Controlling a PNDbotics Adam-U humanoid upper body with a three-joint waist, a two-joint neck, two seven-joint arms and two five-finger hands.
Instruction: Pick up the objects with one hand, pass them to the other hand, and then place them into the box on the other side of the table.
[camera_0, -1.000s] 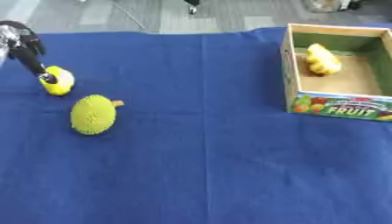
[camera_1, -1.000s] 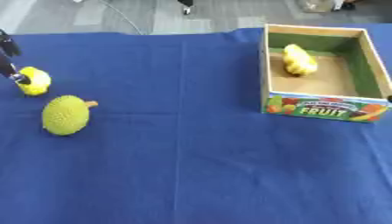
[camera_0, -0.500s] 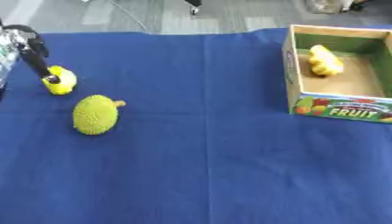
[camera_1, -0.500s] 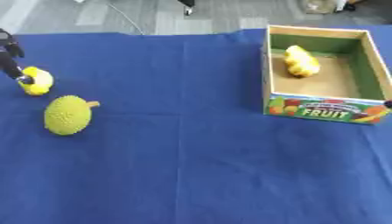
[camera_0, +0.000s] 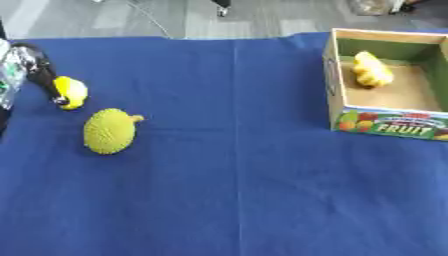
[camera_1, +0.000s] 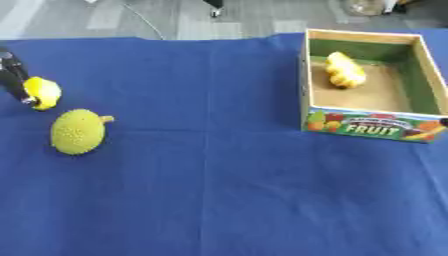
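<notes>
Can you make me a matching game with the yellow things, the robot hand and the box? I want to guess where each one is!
Things:
1. small yellow fruit
2. bumpy green-yellow fruit
3. yellow fruit
4. left hand

Places:
A. inside the fruit box
B. lying alone on the blue cloth, nothing touching it
C. at the left edge, fingers against the small fruit
D. far left of the cloth, right beside the black fingers

Pairs: 1-D, 2-B, 3-A, 4-C
</notes>
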